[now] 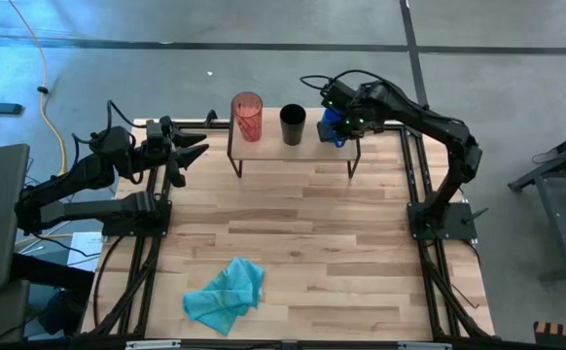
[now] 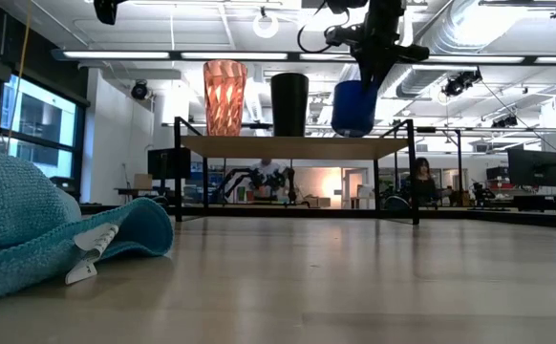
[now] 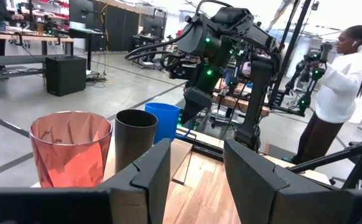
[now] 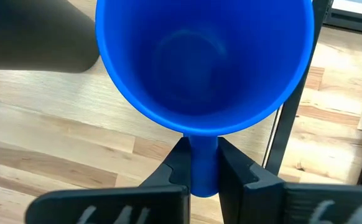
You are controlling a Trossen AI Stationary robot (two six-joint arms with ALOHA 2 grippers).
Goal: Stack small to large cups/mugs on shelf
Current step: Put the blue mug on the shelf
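On the shelf (image 1: 293, 151) (image 2: 292, 145) three vessels stand in a row: the red ribbed tumbler (image 1: 247, 115) (image 2: 224, 96) (image 3: 72, 149), the black cup (image 1: 293, 123) (image 2: 289, 103) (image 3: 135, 140) and the blue mug (image 1: 333, 127) (image 2: 353, 107) (image 4: 203, 56). My right gripper (image 1: 341, 122) (image 4: 204, 171) comes down over the shelf's right end, shut on the mug's handle. My left gripper (image 1: 194, 156) (image 3: 196, 180) hovers open to the left of the shelf, pointing at it. My right gripper pinches the blue mug's handle (image 4: 204, 163) between its two fingers (image 4: 175, 167), coming from above and pointing down. The mug stays upright with its mouth up. Its base (image 2: 353, 134) is level with the shelf top; whether it rests there or hangs just clear, I cannot tell.
A teal cloth (image 1: 227, 295) (image 2: 49, 229) lies crumpled near the table's near edge, left of centre. The wooden tabletop (image 1: 302, 224) between shelf and cloth is bare. A person (image 3: 343, 81) stands in the room beyond the table.
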